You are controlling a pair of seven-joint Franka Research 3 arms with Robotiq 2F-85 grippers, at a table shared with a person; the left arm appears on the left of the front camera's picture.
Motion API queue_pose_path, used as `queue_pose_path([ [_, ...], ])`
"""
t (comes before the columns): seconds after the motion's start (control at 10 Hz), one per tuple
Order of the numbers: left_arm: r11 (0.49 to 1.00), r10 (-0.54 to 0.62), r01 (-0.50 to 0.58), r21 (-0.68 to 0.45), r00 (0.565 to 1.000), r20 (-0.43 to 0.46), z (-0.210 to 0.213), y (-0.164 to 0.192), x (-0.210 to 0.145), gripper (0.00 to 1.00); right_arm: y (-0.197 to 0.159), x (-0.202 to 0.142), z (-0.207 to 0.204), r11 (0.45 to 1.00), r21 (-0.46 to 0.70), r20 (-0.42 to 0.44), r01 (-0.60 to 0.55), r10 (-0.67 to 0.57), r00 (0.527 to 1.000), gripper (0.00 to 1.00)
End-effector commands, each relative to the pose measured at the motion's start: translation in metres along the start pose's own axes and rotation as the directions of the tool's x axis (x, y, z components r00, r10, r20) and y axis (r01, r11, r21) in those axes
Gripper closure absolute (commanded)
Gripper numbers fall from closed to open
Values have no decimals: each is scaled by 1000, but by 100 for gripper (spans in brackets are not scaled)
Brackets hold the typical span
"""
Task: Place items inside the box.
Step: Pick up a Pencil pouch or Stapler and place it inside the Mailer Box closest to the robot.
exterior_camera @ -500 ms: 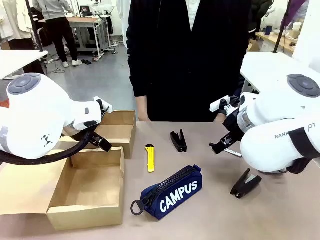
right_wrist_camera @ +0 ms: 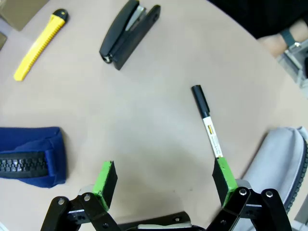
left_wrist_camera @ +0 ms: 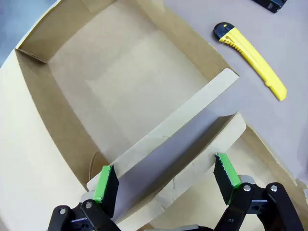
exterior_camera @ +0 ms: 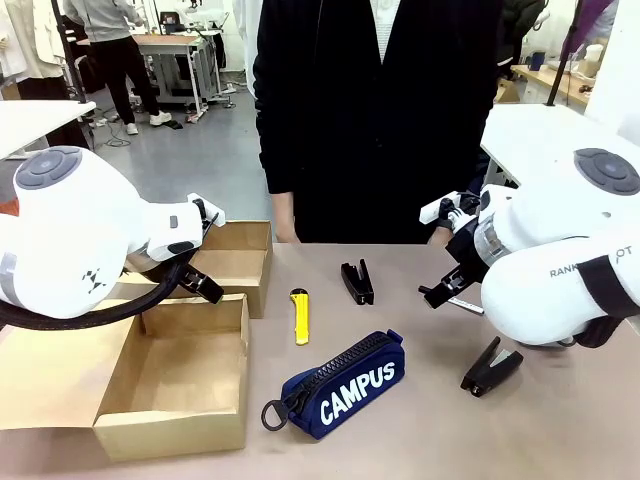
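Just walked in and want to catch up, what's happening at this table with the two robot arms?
Packing has not begun. The left gripper hangs open over the open cardboard box; the right gripper hangs open near a marker pen. The yellow utility knife, CAMPUS pouch, black stapler and another black clip tool lie on the table, outside the box. A person stands at the far side.

Person [exterior_camera: 380, 120], dark top, behind tan table [exterior_camera: 420, 440]; workbench [exterior_camera: 175, 42], seemingly, far back.
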State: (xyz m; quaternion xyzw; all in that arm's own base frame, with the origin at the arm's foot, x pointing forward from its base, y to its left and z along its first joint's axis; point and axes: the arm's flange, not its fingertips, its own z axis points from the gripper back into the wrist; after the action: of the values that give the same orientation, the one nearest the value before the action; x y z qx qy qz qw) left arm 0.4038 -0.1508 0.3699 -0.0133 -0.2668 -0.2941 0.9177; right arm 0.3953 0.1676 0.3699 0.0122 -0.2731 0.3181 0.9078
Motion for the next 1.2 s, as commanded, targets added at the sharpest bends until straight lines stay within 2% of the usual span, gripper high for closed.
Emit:
queue_pose_path([
  [0.0,1000,0,0,0,1000,0,0,0,0,0,0,0,0,1000,0,0,1,-1,1000,0],
  [0.7,1000,0,0,0,1000,0,0,0,0,0,0,0,0,1000,0,0,0,0,1000,0],
  [0.8,1000,0,0,0,1000,0,0,0,0,0,-5,6,16,999,50,38,13,-14,999,0],
  [1.0,1000,11,-8,-24,995,97,67,-10,8,0,-16,21,69,978,76,5,192,-193,981,0],
  [1.1,991,126,-122,-47,989,80,115,-15,10,0,-22,25,113,917,101,-39,386,-384,922,0],
])
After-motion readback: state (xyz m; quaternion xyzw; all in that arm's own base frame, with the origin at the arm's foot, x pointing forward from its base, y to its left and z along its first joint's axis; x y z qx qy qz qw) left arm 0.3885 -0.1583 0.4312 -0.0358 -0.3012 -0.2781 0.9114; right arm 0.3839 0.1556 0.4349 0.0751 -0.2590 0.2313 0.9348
